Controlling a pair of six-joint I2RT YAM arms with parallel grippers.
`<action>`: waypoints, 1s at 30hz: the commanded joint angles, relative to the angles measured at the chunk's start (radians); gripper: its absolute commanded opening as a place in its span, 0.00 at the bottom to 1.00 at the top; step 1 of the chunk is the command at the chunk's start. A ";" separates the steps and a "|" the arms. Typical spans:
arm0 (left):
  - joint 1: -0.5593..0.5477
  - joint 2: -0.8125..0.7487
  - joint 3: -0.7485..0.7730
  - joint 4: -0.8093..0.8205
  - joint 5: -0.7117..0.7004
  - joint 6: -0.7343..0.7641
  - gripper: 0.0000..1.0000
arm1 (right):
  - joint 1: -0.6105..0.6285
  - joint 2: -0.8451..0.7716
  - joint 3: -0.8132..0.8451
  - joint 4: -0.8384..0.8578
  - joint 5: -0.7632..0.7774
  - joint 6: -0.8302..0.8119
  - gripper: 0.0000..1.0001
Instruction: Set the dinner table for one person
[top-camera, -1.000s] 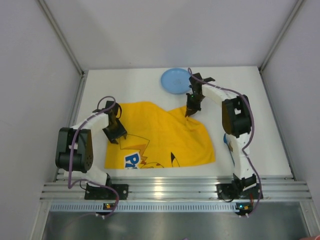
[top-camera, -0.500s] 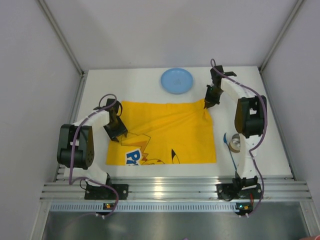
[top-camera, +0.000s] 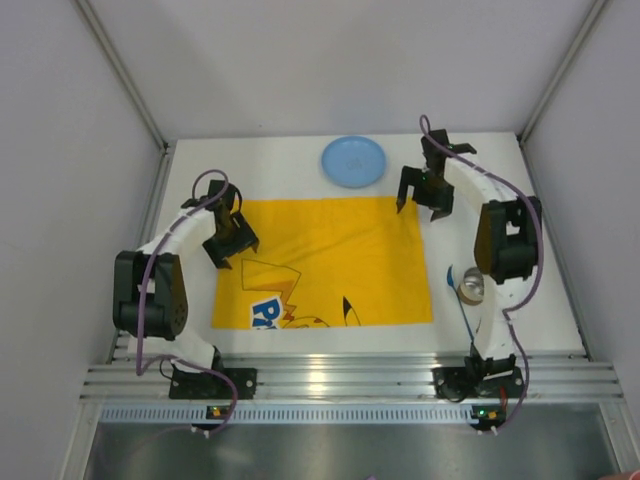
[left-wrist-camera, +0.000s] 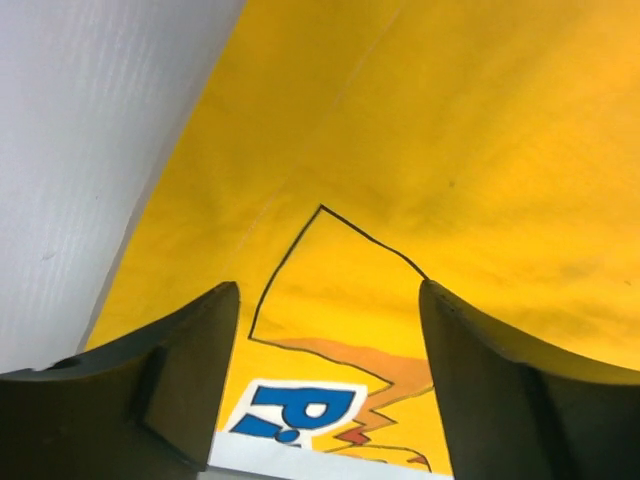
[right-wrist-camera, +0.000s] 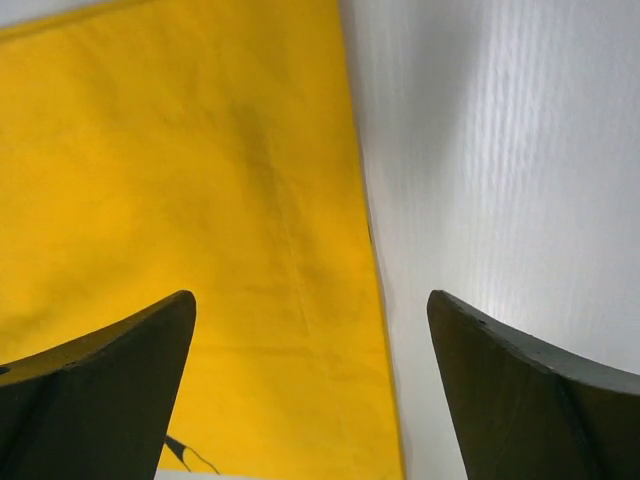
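The dinner table (top-camera: 270, 165) is a white top. A yellow cartoon-printed cloth (top-camera: 330, 260) lies spread flat across its middle. My left gripper (top-camera: 238, 250) hovers over the cloth's far left part, open, with nothing between its fingers. In the left wrist view the gripper (left-wrist-camera: 328, 310) frames the yellow cloth (left-wrist-camera: 420, 150) and its blue letter print, with bare table (left-wrist-camera: 80, 150) to the left. My right gripper (top-camera: 423, 205) is open over the cloth's far right corner and holds nothing. In the right wrist view the gripper (right-wrist-camera: 312, 310) straddles the cloth's (right-wrist-camera: 180, 180) right edge and the white table (right-wrist-camera: 500, 150).
A blue plate (top-camera: 353, 161) sits at the back of the table, beyond the cloth. A small metal cup (top-camera: 470, 287) stands right of the cloth, close against the right arm. Grey walls close in the table on the left, right and back.
The right gripper dragged the cloth's far right corner rightward, flattening it, then opened and let go. The left gripper opened wider and shifted slightly toward the back.
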 joint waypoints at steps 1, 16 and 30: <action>0.004 -0.097 0.079 -0.047 -0.016 -0.037 0.80 | 0.022 -0.283 -0.137 0.020 0.050 0.026 1.00; -0.167 0.290 0.567 0.242 0.202 -0.109 0.86 | 0.169 -0.728 -0.812 0.291 -0.249 0.198 0.00; -0.262 0.852 1.091 0.381 0.221 -0.310 0.85 | 0.162 -0.958 -0.830 0.102 -0.115 0.086 0.00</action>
